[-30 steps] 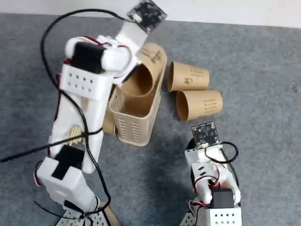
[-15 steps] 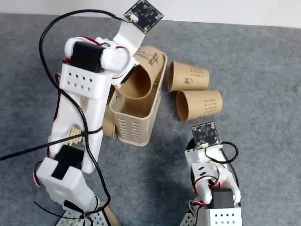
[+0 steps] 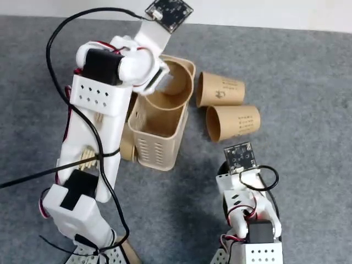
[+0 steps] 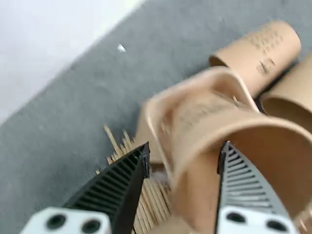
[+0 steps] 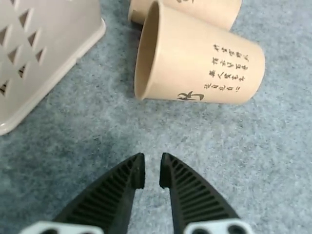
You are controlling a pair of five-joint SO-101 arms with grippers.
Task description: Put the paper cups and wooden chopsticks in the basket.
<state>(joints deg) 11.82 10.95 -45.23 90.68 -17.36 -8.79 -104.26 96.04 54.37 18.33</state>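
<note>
Paper cups are laid on their sides on the grey carpet (image 3: 308, 165) to the right of the basket (image 3: 157, 144): a far cup (image 3: 220, 89) and a near cup (image 3: 234, 122), just beside each other, both mouths turned toward the basket. A third cup (image 3: 175, 82) is set mouth-up inside the far end of the basket, its rim level with or a little above the basket's rim.

The left arm is stretched forward over the basket's left side, and the left gripper (image 4: 185, 147) is held at the third cup. Its fingers are spread wide with only one side of the cup's wall between them. One finger (image 4: 131, 175) is seen apart from the cup wall. The other finger (image 4: 239, 180) overlaps the cup, and whether it touches the cup cannot be made out, as the cup is blurred there.

The wooden chopsticks (image 4: 153, 195) are seen in the left wrist view as a loose bundle lying on the carpet just beside the basket, outside it.

The right arm is folded low near the front edge of the table. The right gripper (image 5: 152, 171) is pointed down at bare carpet, its fingers drawn almost together with nothing between them. In the right wrist view the near cup is seen just ahead of those fingertips, and a corner of the basket is seen off to one side.
</note>
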